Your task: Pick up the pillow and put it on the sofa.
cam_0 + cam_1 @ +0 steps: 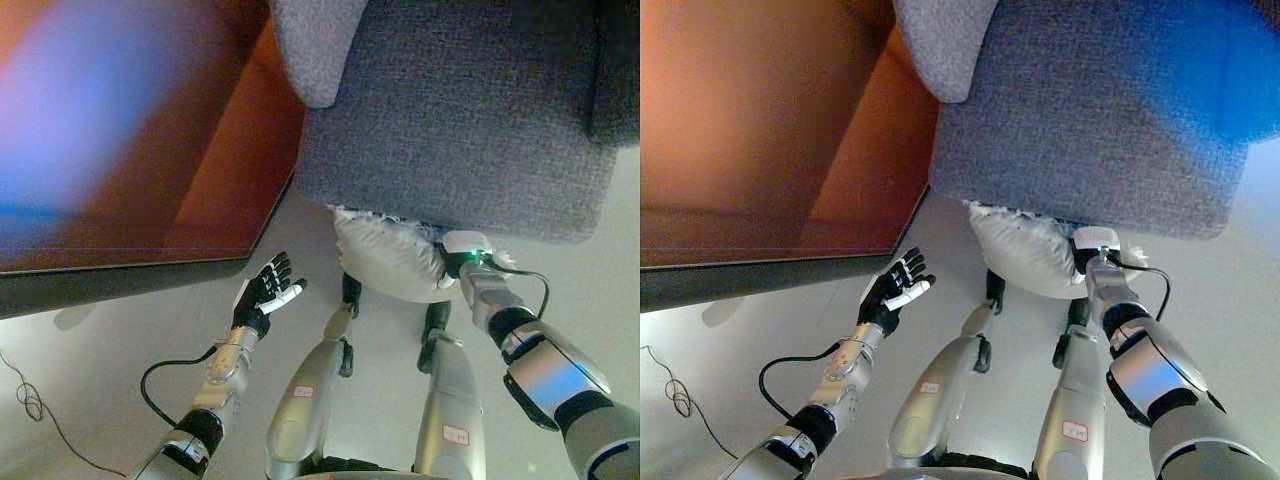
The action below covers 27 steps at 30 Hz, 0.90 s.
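A white pillow (390, 255) lies on the pale floor against the front edge of the grey sofa (450, 110), with its top edge tucked under the sofa front. My right hand (452, 263) is at the pillow's right end and touches it; the back of the hand is in plain view. My left hand (265, 290) is open and empty above the floor, left of the pillow and apart from it. Both hands also show in the right eye view, the left hand (895, 288) and the right hand (1083, 262).
A large red-brown piece of furniture (150, 190) with a dark lower edge fills the left side, close to the sofa's left corner. A lighter grey cushion (315, 50) hangs over the sofa's top left. A thin cable (30, 400) lies on the floor at the far left.
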Motion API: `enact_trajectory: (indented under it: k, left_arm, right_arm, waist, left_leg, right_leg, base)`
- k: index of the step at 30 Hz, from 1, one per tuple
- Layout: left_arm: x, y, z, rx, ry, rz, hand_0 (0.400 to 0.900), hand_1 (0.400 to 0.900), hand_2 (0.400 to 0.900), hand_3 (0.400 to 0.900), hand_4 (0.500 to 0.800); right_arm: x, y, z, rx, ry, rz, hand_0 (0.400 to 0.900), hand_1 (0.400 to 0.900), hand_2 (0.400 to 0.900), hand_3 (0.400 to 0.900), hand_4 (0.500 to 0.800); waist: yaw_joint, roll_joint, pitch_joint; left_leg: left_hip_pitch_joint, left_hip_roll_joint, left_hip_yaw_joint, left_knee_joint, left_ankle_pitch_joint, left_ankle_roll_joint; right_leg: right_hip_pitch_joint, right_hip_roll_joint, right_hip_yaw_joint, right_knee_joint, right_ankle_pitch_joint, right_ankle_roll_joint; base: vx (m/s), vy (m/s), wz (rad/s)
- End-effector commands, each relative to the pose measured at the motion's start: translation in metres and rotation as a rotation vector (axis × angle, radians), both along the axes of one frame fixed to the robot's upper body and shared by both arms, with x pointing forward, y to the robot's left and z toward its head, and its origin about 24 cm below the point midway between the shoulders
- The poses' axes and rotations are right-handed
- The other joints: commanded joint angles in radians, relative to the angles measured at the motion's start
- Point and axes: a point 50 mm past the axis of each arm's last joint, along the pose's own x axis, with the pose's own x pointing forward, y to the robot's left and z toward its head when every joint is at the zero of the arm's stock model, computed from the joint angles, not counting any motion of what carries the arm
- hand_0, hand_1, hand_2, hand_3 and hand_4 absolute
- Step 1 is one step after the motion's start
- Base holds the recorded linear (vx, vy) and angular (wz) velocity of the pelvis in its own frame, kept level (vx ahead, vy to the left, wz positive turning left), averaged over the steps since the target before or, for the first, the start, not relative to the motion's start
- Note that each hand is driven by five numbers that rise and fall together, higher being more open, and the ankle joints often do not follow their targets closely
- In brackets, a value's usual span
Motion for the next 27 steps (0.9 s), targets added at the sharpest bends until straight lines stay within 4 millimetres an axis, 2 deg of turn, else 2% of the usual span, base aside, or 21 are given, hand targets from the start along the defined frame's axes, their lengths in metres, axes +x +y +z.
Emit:
enact_trajectory:
  k: [1,2,3,4,5,12,21,27]
  left_arm:
    - [0.017,-0.007,0.03,-0.065,-0.173,0.027,0.9,0.9,0.9,0.9,0.8]
    - [0.017,-0.007,0.03,-0.068,-0.174,0.026,0.9,0.9,0.9,0.9,0.8]
    - [0.017,-0.007,0.03,-0.069,-0.175,0.026,0.9,0.9,0.9,0.9,0.8]
    - [0.016,-0.007,0.03,-0.071,-0.177,0.027,0.9,0.9,0.9,0.9,0.8]
    - [0.016,-0.007,0.03,-0.072,-0.178,0.025,0.9,0.9,0.9,0.9,0.8]
    - [0.016,-0.006,0.031,-0.077,-0.187,0.022,0.9,0.9,0.9,0.9,0.8]
    - [0.016,-0.005,0.032,-0.069,-0.19,0.019,0.9,0.9,0.9,0.9,0.8]
    - [0.016,0.005,0.028,-0.038,-0.157,0.015,0.9,0.9,0.9,0.9,0.8]
  right_arm:
    - [0.012,-0.022,0.036,-0.147,-0.028,-0.022,0.9,0.9,0.9,0.9,0.8]
    - [0.013,-0.023,0.039,-0.156,-0.018,-0.024,0.9,0.9,0.9,0.9,0.8]
    - [0.013,-0.023,0.04,-0.161,-0.015,-0.025,0.814,0.814,0.814,0.814,0.748]
    - [0.015,-0.024,0.043,-0.17,-0.011,-0.026,0.588,0.588,0.588,0.588,0.613]
    - [0.016,-0.024,0.045,-0.173,-0.01,-0.027,0.4,0.4,0.4,0.4,0.5]
    - [0.02,-0.019,0.052,-0.18,-0.025,-0.021,0.4,0.4,0.4,0.4,0.5]
    - [0.023,-0.015,0.057,-0.14,-0.064,-0.008,0.4,0.4,0.4,0.4,0.5]
    - [0.02,-0.003,0.044,-0.031,-0.088,0.037,0.4,0.4,0.4,0.4,0.5]
  waist:
    - [0.013,0.035,0.046]
    - [0.014,0.039,0.046]
    - [0.015,0.04,0.046]
    - [0.017,0.045,0.046]
    - [0.018,0.049,0.046]
    - [0.024,0.058,0.046]
    - [0.027,0.045,0.046]
    - [0.028,0.001,0.029]
  left_leg:
    - [-0.019,-0.069,0.014,0.061,-0.113,-0.003]
    - [-0.025,-0.069,0.015,0.061,-0.111,-0.005]
    - [-0.027,-0.069,0.016,0.06,-0.11,-0.005]
    - [-0.029,-0.071,0.015,0.057,-0.109,-0.005]
    - [-0.03,-0.07,0.015,0.056,-0.109,-0.005]
    - [-0.029,-0.069,0.015,0.041,-0.103,-0.007]
    - [-0.008,-0.065,0.011,0.028,-0.102,-0.007]
    - [0.054,-0.05,0.009,0.012,-0.117,-0.005]
  right_leg:
    - [0.041,0.02,-0.026,-0.275,0.176,0.018]
    - [0.035,0.02,-0.025,-0.275,0.177,0.018]
    - [0.033,0.02,-0.025,-0.276,0.178,0.018]
    - [0.029,0.02,-0.024,-0.278,0.18,0.018]
    - [0.025,0.019,-0.024,-0.278,0.18,0.019]
    - [0.021,0.015,-0.029,-0.286,0.189,0.025]
    - [0.037,0.018,-0.032,-0.294,0.197,0.027]
    - [0.103,0.027,-0.038,-0.309,0.191,0.026]
  base:
    - [-0.02,0.036,-0.01]
    - [0.0,0.0,0.0]
    - [0.0,0.0,0.0]
    - [0.0,0.0,0.0]
    - [0.0,0.0,0.0]
    - [0.0,0.0,0.0]
    - [-0.01,-0.002,-0.01]
    - [-0.02,-0.025,-0.07]
